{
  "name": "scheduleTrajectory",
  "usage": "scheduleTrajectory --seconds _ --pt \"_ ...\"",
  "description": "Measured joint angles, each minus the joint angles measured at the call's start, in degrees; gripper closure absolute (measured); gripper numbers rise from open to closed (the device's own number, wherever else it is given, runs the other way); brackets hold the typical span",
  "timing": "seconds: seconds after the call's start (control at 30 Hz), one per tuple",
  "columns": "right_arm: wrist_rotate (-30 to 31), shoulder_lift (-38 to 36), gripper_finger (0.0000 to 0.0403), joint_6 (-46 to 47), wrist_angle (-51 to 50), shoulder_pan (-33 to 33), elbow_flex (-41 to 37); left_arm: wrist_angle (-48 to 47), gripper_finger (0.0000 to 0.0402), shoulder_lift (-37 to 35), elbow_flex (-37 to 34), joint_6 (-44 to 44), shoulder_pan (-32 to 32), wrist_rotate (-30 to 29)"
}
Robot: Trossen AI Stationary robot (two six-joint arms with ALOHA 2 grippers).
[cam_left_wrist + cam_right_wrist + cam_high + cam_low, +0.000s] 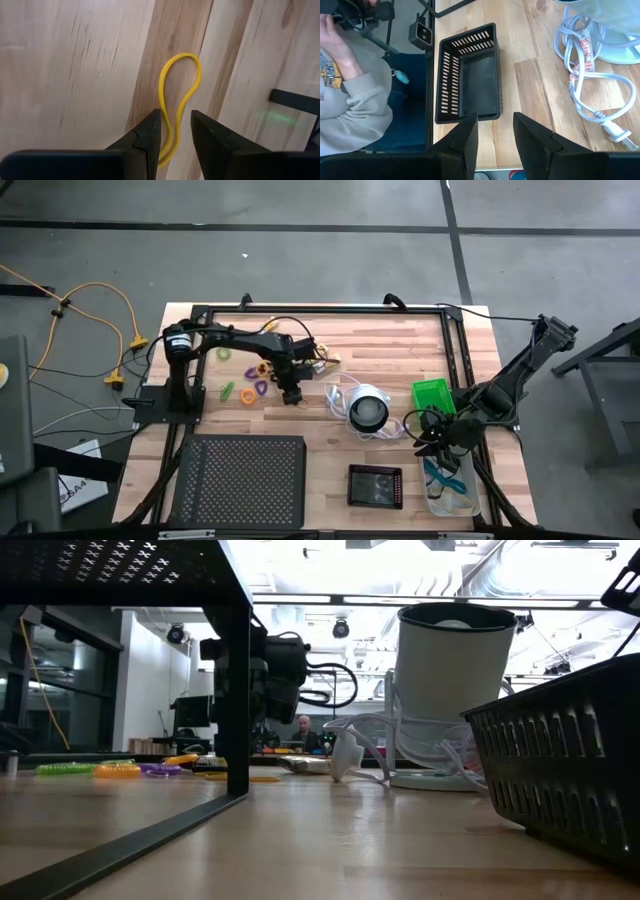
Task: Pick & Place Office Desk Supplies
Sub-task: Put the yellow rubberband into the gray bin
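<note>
A yellow rubber band (175,85) lies flat on the wooden table as a long loop. My left gripper (175,117) is open just above it, tilted down, with one finger on each side of the band's near end; in the high view this gripper (291,394) is at the table's middle. Green (228,390), orange (247,396) and purple (260,387) loops lie on the table to its left. Yellow-and-white packs (325,360) lie beyond it. My right gripper (437,442) waits open and empty, raised over the right side, near the black tray (470,75).
A round white-and-black object (367,410) with a white cord (585,85) stands mid-table. A green tray (432,395), a clear tray (450,488) and a black mesh stand (240,480) take up the right and near sides. A person (350,85) sits beyond the table edge.
</note>
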Motion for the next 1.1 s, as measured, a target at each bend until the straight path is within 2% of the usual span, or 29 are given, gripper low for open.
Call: scheduleTrajectory --seconds 0.67,1.1 --pt "0.02 0.0 0.0291 0.0 0.11 -0.02 0.02 0.38 0.0297 0.28 0.07 -2.24 -2.34 1.13" --pt "0.02 0.0 0.0291 -0.01 0.11 -0.02 0.01 0.57 0.0297 0.24 0.11 -4.6 -4.71 -1.62"
